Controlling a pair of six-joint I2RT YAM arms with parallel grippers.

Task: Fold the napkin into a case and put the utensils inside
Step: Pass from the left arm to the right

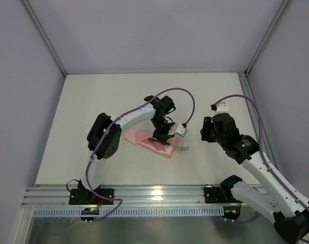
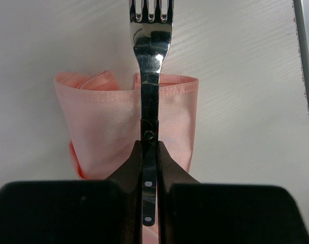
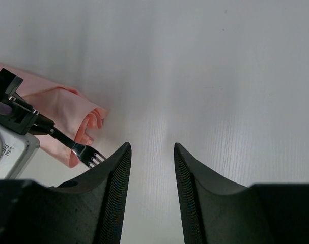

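The salmon-pink case point(image 1: 144, 140) lies folded flat on the table centre, its open end towards the right. My left gripper point(image 1: 162, 134) is shut on the handle of a dark fork point(image 2: 150, 66) and holds it over the case point(image 2: 103, 122). The tines point(image 1: 184, 148) stick out past the case's end. The fork runs on top of the cloth, not inside it. My right gripper point(image 1: 204, 131) is open and empty, right of the fork. In the right wrist view the fork point(image 3: 85, 151) and case point(image 3: 62, 109) show at left. A second utensil is not in view.
The white table point(image 1: 118, 96) is bounded by grey walls on three sides. A metal rail point(image 1: 144, 193) runs along its near edge. Purple cables loop over both arms.
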